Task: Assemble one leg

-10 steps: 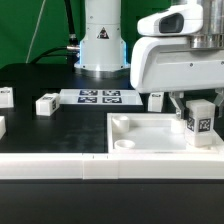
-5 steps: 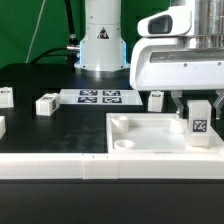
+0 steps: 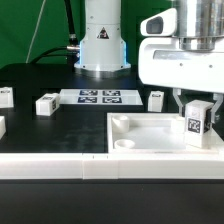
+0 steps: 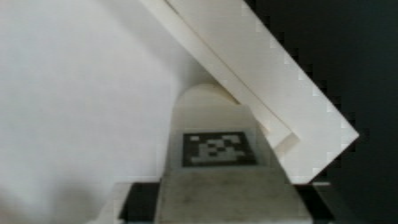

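Green cloth (image 3: 35,30) hung at back, on exterior view's left. Black cables (image 3: 68,20) seen hanging in front of cloth. Table (image 3: 40,78) covered in black, flat, with faint shine on top. Long white bar (image 3: 50,163) laid along table's near edge. Dark space seen under bar. Scene lit bright and even; only soft shadows cast. Black tabletop also seen in wrist view.

The stubby white leg (image 3: 199,122), tag facing out, stands upright in the tool (image 3: 198,108) on the panel's (image 3: 150,135) corner.
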You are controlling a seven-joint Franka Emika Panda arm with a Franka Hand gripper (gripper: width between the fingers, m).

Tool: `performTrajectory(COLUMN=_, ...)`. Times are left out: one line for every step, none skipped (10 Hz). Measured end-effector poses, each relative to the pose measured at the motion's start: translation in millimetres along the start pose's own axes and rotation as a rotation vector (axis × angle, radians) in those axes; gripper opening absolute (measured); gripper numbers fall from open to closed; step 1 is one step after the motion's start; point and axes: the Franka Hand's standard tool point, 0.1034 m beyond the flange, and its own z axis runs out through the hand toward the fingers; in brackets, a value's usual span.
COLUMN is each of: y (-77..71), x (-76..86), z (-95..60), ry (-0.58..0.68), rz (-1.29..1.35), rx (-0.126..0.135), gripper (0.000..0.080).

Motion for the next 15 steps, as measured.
performTrajectory(y=0.0, x=-0.7, z=0.0, ry=-0.003, rz=0.085, rx=-0.004, gripper=0.0292)
performTrajectory(y=0.1, x=-0.5, z=0.2, ry=-0.004, rz=0.150, rx=-0.003, gripper=0.0292)
performTrajectory(y=0.1, x=-0.4, z=0.3, ry=-0.004, rz=0.189, rx=-0.003, gripper=0.0292)
performTrajectory(y=0.3, x=-0.5, z=0.5, ry=-0.013, rz=0.294, rx=0.001, gripper=0.0292)
performTrajectory(y=0.2, x=-1.0, z=0.6, ry=-0.017, rz=0.361, rx=0.002, gripper=0.0292)
performTrajectory(y=0.1, x=-1.2, z=0.6, ry=-0.017, rz=0.357, rx=0.002, gripper=0.0292)
performTrajectory(y=-0.4, x=-0.9, z=0.4, ry=-0.016, rz=0.343, rx=0.005, gripper=0.0393)
performTrajectory(y=-1.3, x=-0.1, z=-0.2, ry=-0.013, rz=0.310, rx=0.010, gripper=0.0561)
performTrajectory(y=-1.8, x=-1.2, z=-0.1, ry=-0.011, rz=0.162, rx=0.009, gripper=0.0561)
performTrajectory(y=-3.7, x=-5.0, z=0.1, ry=-0.012, rz=0.017, rx=0.009, gripper=0.0634)
performTrajectory(y=-5.3, x=-8.0, z=0.6, ry=-0.012, rz=-0.084, rx=0.013, gripper=0.0645)
performTrajectory(y=-5.2, x=-7.7, z=0.9, ry=-0.010, rz=-0.200, rx=0.015, gripper=0.0645)
performTrajectory(y=-5.2, x=-7.4, z=0.9, ry=-0.008, rz=-0.305, rx=0.015, gripper=0.0649)
performTrajectory(y=-5.3, x=-7.0, z=0.6, ry=-0.005, rz=-0.440, rx=0.014, gripper=0.0649)
performTrajectory(y=-6.5, x=-6.8, z=-0.2, ry=0.000, rz=-0.554, rx=0.012, gripper=0.0649)
